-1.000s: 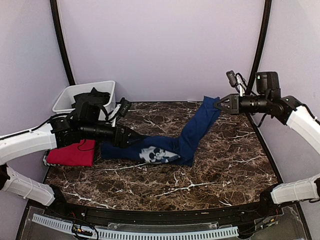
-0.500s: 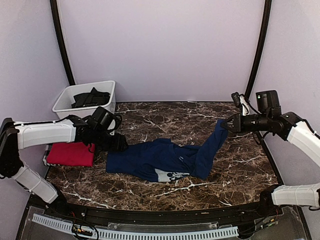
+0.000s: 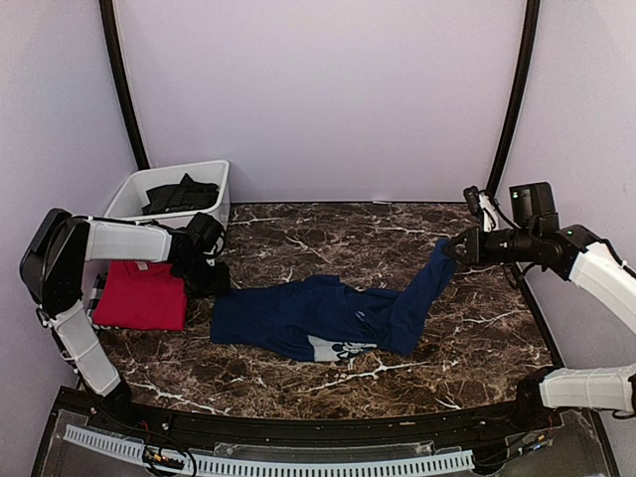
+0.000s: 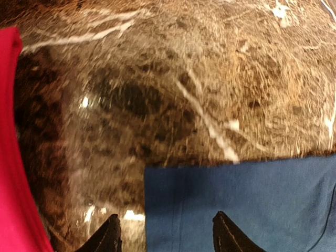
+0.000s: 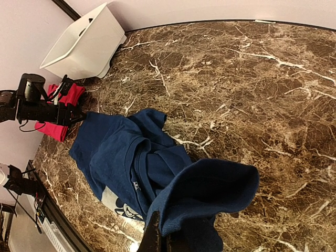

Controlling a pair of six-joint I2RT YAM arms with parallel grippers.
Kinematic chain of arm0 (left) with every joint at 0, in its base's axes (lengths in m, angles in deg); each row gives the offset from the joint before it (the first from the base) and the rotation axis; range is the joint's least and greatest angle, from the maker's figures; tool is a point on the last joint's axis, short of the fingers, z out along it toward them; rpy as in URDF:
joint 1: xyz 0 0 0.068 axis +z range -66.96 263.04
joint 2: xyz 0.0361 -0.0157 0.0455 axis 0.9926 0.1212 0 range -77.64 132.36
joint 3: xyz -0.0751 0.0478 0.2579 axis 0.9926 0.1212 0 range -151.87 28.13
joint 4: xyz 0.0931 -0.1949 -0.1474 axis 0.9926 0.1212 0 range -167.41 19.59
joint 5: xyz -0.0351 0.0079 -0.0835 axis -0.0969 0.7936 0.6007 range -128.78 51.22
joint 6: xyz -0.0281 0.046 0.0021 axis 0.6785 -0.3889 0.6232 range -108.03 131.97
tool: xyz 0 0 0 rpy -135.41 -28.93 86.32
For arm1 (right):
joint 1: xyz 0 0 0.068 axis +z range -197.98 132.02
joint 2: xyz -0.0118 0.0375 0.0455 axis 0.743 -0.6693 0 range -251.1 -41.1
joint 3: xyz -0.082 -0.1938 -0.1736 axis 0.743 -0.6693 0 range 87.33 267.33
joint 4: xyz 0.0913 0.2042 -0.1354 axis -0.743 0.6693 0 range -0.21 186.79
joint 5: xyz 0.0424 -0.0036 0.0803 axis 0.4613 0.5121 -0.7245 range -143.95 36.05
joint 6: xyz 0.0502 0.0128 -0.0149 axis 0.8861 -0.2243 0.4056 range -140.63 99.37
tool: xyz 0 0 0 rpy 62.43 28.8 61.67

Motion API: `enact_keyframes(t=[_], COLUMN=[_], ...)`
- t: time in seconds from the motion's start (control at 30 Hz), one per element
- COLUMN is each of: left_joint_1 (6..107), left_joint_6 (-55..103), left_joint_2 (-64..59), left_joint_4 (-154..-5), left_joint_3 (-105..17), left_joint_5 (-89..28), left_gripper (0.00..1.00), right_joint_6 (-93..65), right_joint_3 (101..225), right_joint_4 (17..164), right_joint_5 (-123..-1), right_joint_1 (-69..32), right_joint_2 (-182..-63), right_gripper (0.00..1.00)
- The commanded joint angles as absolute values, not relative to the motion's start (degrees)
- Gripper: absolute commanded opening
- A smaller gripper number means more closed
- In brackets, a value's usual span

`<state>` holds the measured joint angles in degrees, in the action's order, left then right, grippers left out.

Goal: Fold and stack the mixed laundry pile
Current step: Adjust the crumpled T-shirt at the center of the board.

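Note:
The navy blue T-shirt (image 3: 318, 316) lies crumpled across the middle of the marble table (image 3: 328, 234), with its white print facing the front. My right gripper (image 3: 452, 248) is shut on its right end and holds that end lifted; in the right wrist view the cloth (image 5: 157, 168) drapes over the closed fingers (image 5: 155, 239). My left gripper (image 3: 221, 283) is open just above the shirt's left corner (image 4: 236, 205), holding nothing. The folded red T-shirt (image 3: 139, 295) lies at the table's left edge. The dark charcoal shirt (image 3: 181, 193) sits in the bin.
A white plastic bin (image 3: 134, 189) stands at the back left corner; it also shows in the right wrist view (image 5: 84, 44). Black frame posts rise at both back corners. The red T-shirt's edge (image 4: 10, 157) lies close to the left gripper's left side.
The navy T-shirt came down from a stretched hold onto the table. My left gripper has let go of its left corner and moved well down and to the left. The right gripper lowered and has since held still.

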<state>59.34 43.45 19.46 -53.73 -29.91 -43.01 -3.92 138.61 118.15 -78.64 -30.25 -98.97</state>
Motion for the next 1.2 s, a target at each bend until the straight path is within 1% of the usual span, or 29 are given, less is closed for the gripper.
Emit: enact_keyframes(t=[0.0,0.1,0.2,0.27,0.33,0.37,0.4,0.47,0.6,0.77,0.9,0.97,1.0,1.07,1.13,1.17], left_joint_1=[60.09,60.10,60.04,59.91,59.65,59.55,59.39,58.24,57.48,57.53,57.48,57.47,57.47,57.42,56.25,55.54], left_joint_6=[41.75,41.56,41.65,41.67,41.33,40.80,40.53,39.06,37.89,35.41,32.23,30.18,29.64,28.20,26.93,26.38], left_joint_2=[24.03,26.61,27.53,27.73,28.05,28.06,27.86,25.76,18.48,10.94,7.47,3.71,2.45,-1.93,-5.76,-7.79], left_joint_4=[-54.13,-53.89,-55.10,-56.10,-56.60,-56.77,-57.11,-57.03,-55.55,-51.71,-49.47,-49.58,-50.65,-53.02,-53.81,-53.70], left_joint_3=[-34.13,-35.36,-33.53,-31.94,-30.93,-30.71,-30.53,-30.93,-34.61,-45.85,-52.87,-52.76,-50.61,-45.37,-39.43,-37.38], left_joint_5=[-44.04,-43.40,-42.75,-41.85,-41.63,-40.92,-40.47,-39.58,-37.61,-40.83,-37.97,-34.36,-32.93,-24.79,-19.34,-18.78], left_gripper=[0.57,0.53,0.49,0.43,0.31,0.19,0.10,0.01,0.00,0.00,0.00,0.00,0.00,0.00,0.00,0.00], right_joint_6=[-3.87,-3.73,-3.84,-3.73,-3.68,-3.60,-3.50,-3.49,-4.39,-6.19,-8.70,-8.76,-8.27,-6.85,-4.89,-3.46], right_joint_3=[139.01,139.07,139.02,139.01,138.92,138.88,138.90,139.61,144.80,157.08,164.77,163.41,161.42,154.03,145.77,141.67], right_joint_4=[116.40,116.31,116.26,115.89,115.39,115.05,114.66,114.02,113.41,114.27,118.83,119.86,119.85,120.39,120.49,120.00], right_joint_5=[-78.47,-78.63,-78.89,-79.14,-79.49,-79.75,-79.99,-80.58,-81.70,-84.82,-84.35,-83.66,-83.29,-82.53,-82.21,-82.12], right_joint_1=[-31.06,-31.35,-31.56,-31.71,-32.00,-32.22,-32.51,-33.42,-36.34,-41.45,-42.77,-43.32,-43.64,-43.68,-43.72,-43.71], right_joint_2=[-98.50,-98.57,-98.77,-98.99,-99.41,-99.63,-99.91,-100.83,-103.90,-109.37,-111.61,-109.77,-108.20,-104.94,-101.72,-99.65], right_gripper=[0.00,0.00,0.00,0.00,0.00,0.00,0.00,0.00,0.00,0.00,0.00,0.00,0.00,0.00,0.00,0.00])
